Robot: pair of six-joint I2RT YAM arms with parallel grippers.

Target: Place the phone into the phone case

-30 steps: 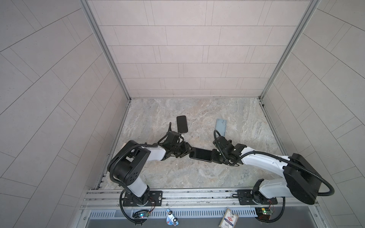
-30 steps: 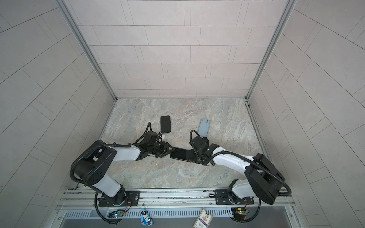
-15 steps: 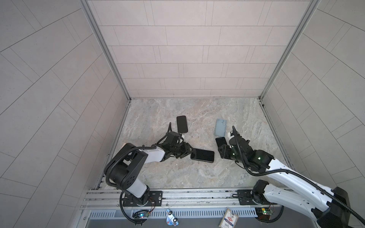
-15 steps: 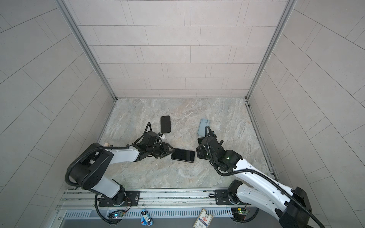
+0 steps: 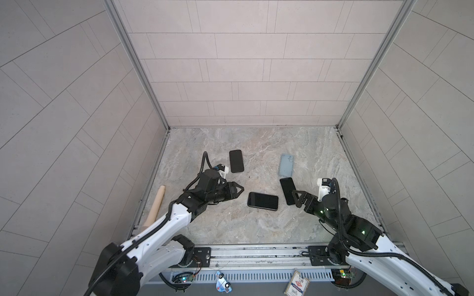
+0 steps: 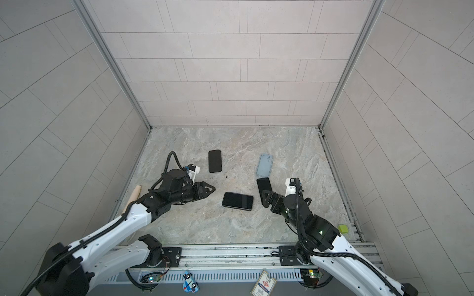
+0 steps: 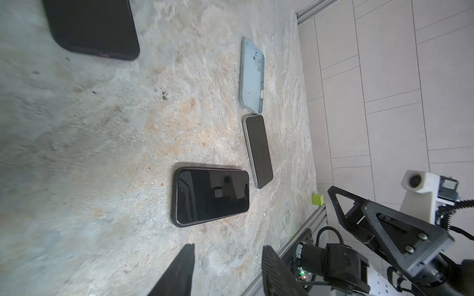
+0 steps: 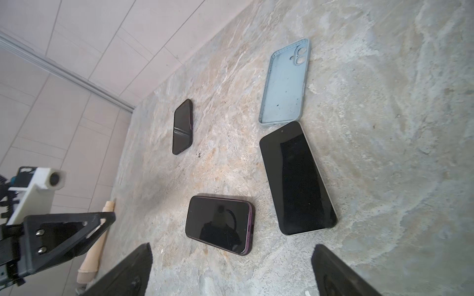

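A light blue phone case (image 5: pixel 286 164) (image 6: pixel 265 165) (image 8: pixel 284 84) lies empty, hollow side up, right of centre. A bare silver-edged phone (image 5: pixel 288 191) (image 7: pixel 258 151) (image 8: pixel 297 179) lies screen up, end to end with it on the near side. Another phone with a dark purple rim (image 5: pixel 262 201) (image 6: pixel 237 201) (image 7: pixel 211 196) lies crosswise in the middle. My left gripper (image 5: pixel 239 192) (image 7: pixel 228 247) hangs just left of that one, jaws apart and empty. The right gripper (image 5: pixel 297 198) (image 8: pixel 232 246) is wide open and empty, beside the near end of the silver-edged phone.
A black phone or case (image 5: pixel 236 161) (image 8: pixel 183 126) lies further back on the left. A wooden stick (image 5: pixel 155 205) leans along the left wall. A small green cube (image 6: pixel 343 228) sits at the right front corner. The metal rail (image 5: pixel 256 252) bounds the front.
Both grippers were at the ends of the purple-rimmed phone. The right one has opened, let go and pulled back to the right front; the left has backed off slightly.
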